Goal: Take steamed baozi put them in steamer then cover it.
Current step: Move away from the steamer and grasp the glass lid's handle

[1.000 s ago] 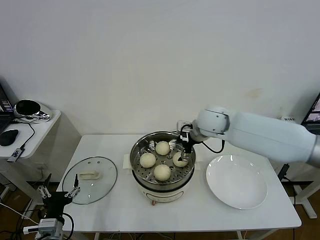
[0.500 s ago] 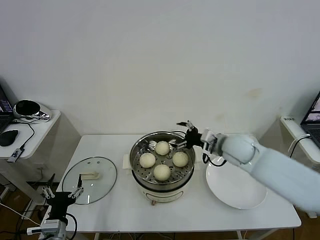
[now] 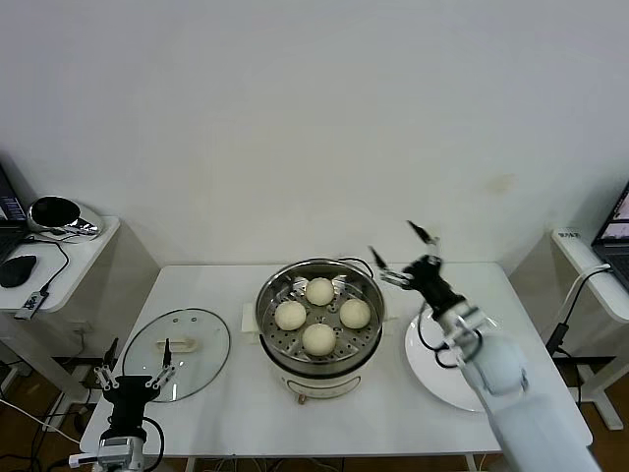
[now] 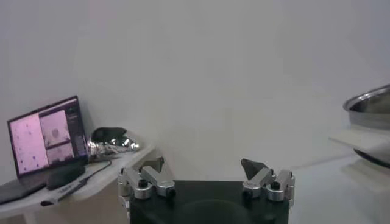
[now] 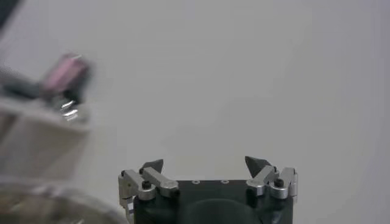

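1. The steamed baozi [image 3: 317, 315] — four cream-white buns — sit in a diamond on the perforated tray of the steamer [image 3: 319, 369], none stacked, each apart from its neighbours.
2. The steamer stands on its white base about midway along the bench [image 3: 246, 413], slightly nearer the back edge than the front.
3. The cover [image 3: 177, 352] lies flat on the bench toward the left edge, its white handle facing up, beside the steamer but not touching it.
4. A white plate [image 3: 432, 379] rests on the bench toward the right edge, just beside the steamer; the right arm passes over part of it.
5. The right gripper [image 3: 405, 254] is raised above the bench by the back edge, up and to the right of the steamer's rim; its fingers are spread wide and hold nothing.
6. The left gripper [image 3: 136, 367] sits low at the front-left corner of the bench, just in front of the cover — fingers spread apart, empty, pointing level and forward.
7. A small side table [image 3: 59, 251] off the left edge carries a mouse, a cable and a shiny dark object.
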